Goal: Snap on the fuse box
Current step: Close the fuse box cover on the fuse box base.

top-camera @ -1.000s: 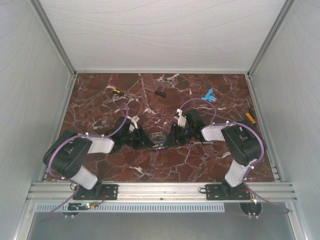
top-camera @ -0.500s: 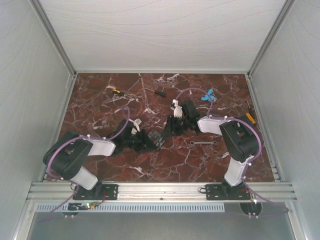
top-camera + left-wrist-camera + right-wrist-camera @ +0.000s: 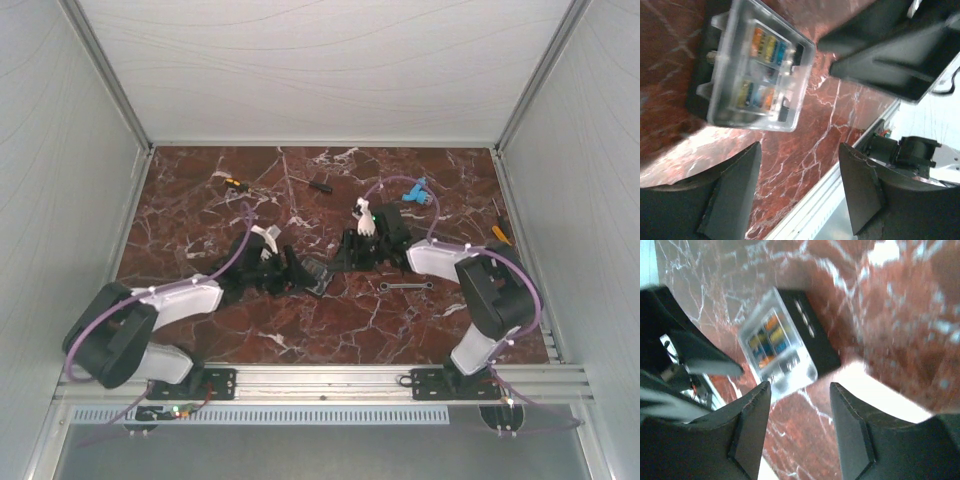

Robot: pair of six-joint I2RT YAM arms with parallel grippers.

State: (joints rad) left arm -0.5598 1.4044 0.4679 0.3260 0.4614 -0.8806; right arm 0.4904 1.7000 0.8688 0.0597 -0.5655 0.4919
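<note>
1. The surface (image 3: 330,330) carries the fuse box (image 3: 318,275) near its middle, well away from every edge.
2. Left gripper (image 3: 799,187) and right gripper (image 3: 800,427) both stand apart, holding nothing.
3. The fuse box looks light, rigid, probably slick under its clear cover (image 3: 757,65); grip the black side walls.

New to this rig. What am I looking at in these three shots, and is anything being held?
Two small robot arms are bolted at the near edge of a marble-patterned table. The wide picture comes from a fixed camera above and behind them. The other two come from a camera on each wrist, looking out past that arm's own fingers. Between the arms lies the fuse box, black with a clear cover over coloured fuses. The left gripper and the right gripper are both open and hold nothing. A small wrench and a blue part also lie on the table.
</note>
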